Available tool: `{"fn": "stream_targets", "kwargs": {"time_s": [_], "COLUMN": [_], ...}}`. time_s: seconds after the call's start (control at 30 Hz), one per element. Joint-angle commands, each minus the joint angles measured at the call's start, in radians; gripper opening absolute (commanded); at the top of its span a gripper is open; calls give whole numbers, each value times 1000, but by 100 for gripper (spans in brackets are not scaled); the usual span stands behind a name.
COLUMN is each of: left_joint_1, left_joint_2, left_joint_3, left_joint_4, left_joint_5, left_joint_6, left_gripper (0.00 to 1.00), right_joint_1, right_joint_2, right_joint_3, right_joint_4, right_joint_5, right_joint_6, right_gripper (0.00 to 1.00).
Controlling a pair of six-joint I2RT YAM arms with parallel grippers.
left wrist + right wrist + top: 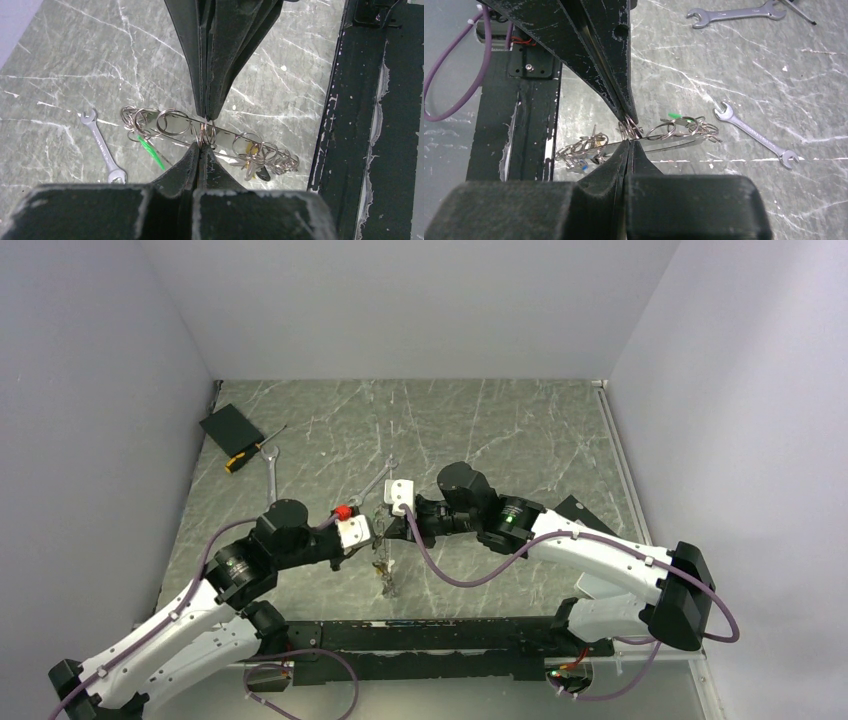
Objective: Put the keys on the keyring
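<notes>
- Keyring [206, 134]: we list a stiff, long, narrow metal keyring with thin silvery loops threaded on it. Its middle is pinched between the two grippers above the centre of the table [500, 440], and its two ends spread out to either side. In the top view one end dangles below the fingertips. We cannot tell whether either end touches the table.
- Keys [252, 162]: these are tiny, with coloured heads, and they hang among the loops.
  - A green-headed key [151, 151] sits near one end of the keyring.
  - A cluster with yellow and black heads sits at the other end.
  - A blue head [583, 169] shows in that same cluster from the right wrist.
  - We cannot make out which loop carries which key.
- Left gripper [202, 148]: the jaws are closed tight, with the tips nipping the keyring's middle loops.
- Right gripper [628, 143]: it is closed likewise, tip to tip with the left gripper on the same bunch of loops.
- Spanners: one silver spanner [378, 482] lies just beyond the grippers. A second spanner [272, 472] lies further to the left.
- Screwdriver [248, 453]: it has a yellow handle and lies near the second spanner, beside a flat black pad [230, 427] in the far left corner.
- Black rail [450, 635]: it runs along the table's near edge.
</notes>
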Motion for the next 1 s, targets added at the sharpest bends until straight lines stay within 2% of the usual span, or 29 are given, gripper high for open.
{"fn": "stream_targets", "kwargs": {"time_s": [0.0, 0.63, 0.97], "left_joint_1": [-18, -20, -21], "left_joint_2": [-10, -24, -23], "left_joint_3": [17, 12, 7], "left_joint_4": [20, 32, 30], "left_joint_5": [42, 54, 50], "left_joint_6": [27, 22, 15], "left_gripper": [0, 0, 0], "right_joint_1": [-5, -4, -4], "right_joint_2": [-14, 36, 6], "right_joint_3": [33, 48, 44], "right_joint_4": [74, 55, 64], "right_joint_5": [-27, -4, 18], "right_joint_6": [12, -3, -10], "right_gripper": [0, 0, 0]}}
